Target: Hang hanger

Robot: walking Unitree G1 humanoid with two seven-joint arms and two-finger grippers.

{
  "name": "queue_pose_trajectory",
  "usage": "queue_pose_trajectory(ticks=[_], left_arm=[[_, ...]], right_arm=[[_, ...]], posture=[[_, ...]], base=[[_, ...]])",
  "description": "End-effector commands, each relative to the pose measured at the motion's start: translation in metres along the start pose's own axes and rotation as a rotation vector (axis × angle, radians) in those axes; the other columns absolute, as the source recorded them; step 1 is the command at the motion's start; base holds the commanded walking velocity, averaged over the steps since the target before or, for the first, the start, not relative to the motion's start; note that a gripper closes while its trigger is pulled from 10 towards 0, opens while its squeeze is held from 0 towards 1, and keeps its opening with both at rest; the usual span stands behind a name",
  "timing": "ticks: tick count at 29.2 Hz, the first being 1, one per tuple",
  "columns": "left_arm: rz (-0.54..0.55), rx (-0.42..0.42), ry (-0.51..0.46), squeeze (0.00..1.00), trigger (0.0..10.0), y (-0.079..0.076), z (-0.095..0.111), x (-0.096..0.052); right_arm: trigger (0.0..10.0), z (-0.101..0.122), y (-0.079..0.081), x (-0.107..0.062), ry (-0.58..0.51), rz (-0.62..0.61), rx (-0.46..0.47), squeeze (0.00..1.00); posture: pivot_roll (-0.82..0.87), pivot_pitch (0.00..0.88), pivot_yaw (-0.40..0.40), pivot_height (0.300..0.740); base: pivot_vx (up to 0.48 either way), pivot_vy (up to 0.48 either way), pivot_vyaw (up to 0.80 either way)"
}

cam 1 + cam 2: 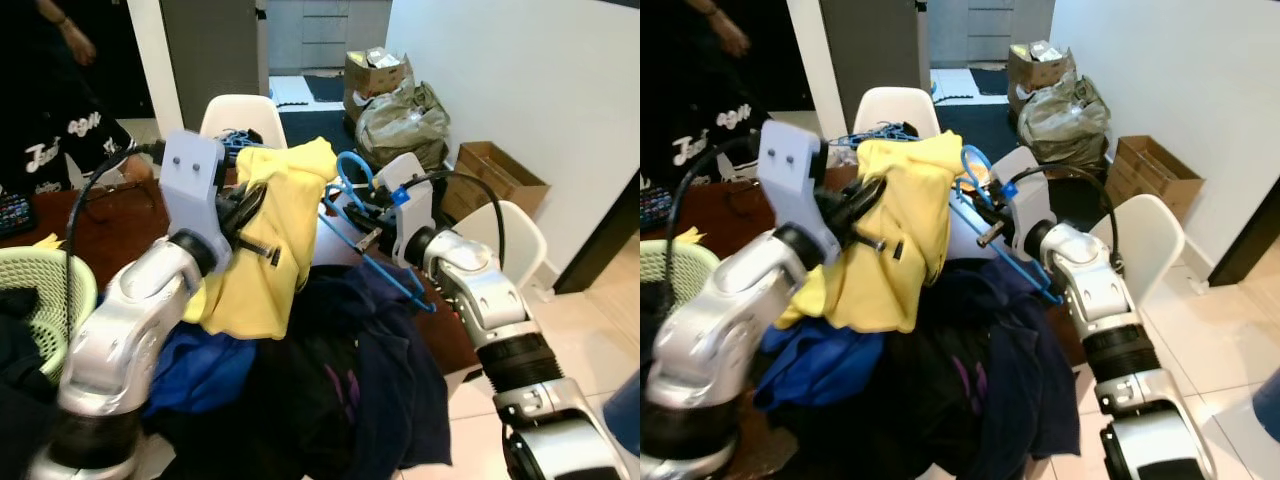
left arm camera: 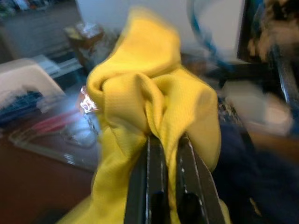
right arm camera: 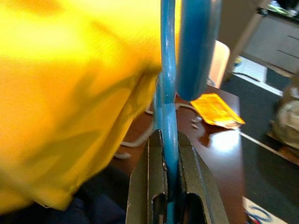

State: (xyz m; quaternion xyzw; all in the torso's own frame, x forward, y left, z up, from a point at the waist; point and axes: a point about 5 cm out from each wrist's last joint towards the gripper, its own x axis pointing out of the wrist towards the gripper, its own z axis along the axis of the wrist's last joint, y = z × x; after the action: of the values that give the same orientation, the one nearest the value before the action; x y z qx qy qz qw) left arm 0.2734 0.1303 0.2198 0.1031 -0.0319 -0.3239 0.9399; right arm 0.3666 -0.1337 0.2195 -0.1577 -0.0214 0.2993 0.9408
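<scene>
From the left eye view, the left gripper (image 1: 262, 205) is lifted up over the table (image 1: 120, 230), and its jaws are pinched on a yellow shirt (image 1: 268, 240) that hangs down from them. The right gripper (image 1: 352, 200) is just beside it, and its jaws hold a blue hanger (image 1: 365, 235) near the hook, right next to the top of the shirt. The long blue bar of the hanger slants down over a big pile of dark clothes (image 1: 330, 390) on the table. A green basket (image 1: 45, 280) sits at the left edge, a white chair (image 1: 243, 118) stands behind the table, and another white chair (image 1: 515, 235) stands on the right. A person in black clothes (image 1: 60, 100) is at the top left. A brown box (image 1: 498, 175) and a full bag (image 1: 400, 118) sit on the floor by the wall. In the right eye view the scene is the same, with the shirt draped between both arms. In the left wrist view, the two black fingers (image 2: 154, 186) are close together with a bunched fold of the yellow cloth squeezed between them. In the right wrist view, the fingers (image 3: 145, 182) are narrow and grip the thin blue rod of the hanger, and the yellow cloth hangs beside it. An orange packet (image 3: 216, 111) lies on the brown table behind.
</scene>
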Motion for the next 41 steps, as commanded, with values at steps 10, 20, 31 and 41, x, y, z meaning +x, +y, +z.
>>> queue_pose_trajectory(ticks=[10, 20, 31, 41], left_arm=[[-0.604, 0.015, 0.288, 0.0, 0.0, -0.077, -0.041, -0.065], [-0.834, -0.079, 0.436, 0.0, 0.0, -0.106, -0.056, -0.1], [-0.757, -0.01, 0.633, 0.0, 0.0, -0.088, -0.079, -0.118], [-0.404, 0.066, 0.573, 1.0, 10.0, -0.045, -0.079, -0.1]], right_arm=[[10.0, -0.013, -0.024, -0.007, 0.103, -0.119, -0.037, 0.0], [10.0, -0.013, -0.025, -0.007, 0.107, -0.128, -0.043, 0.0], [10.0, -0.013, -0.024, -0.006, 0.108, -0.125, -0.052, 0.0], [10.0, -0.014, -0.026, -0.006, 0.107, -0.128, -0.055, 0.0]], posture=[[0.09, 0.0, -0.024, 0.74], [0.09, 0.0, -0.027, 0.74], [0.09, 0.0, -0.028, 0.74], [0.08, 0.0, -0.026, 0.74]], base=[[0.0, 0.0, 0.0], [0.0, 0.0, 0.0], [0.0, 0.0, 0.0], [0.0, 0.0, 0.0]])
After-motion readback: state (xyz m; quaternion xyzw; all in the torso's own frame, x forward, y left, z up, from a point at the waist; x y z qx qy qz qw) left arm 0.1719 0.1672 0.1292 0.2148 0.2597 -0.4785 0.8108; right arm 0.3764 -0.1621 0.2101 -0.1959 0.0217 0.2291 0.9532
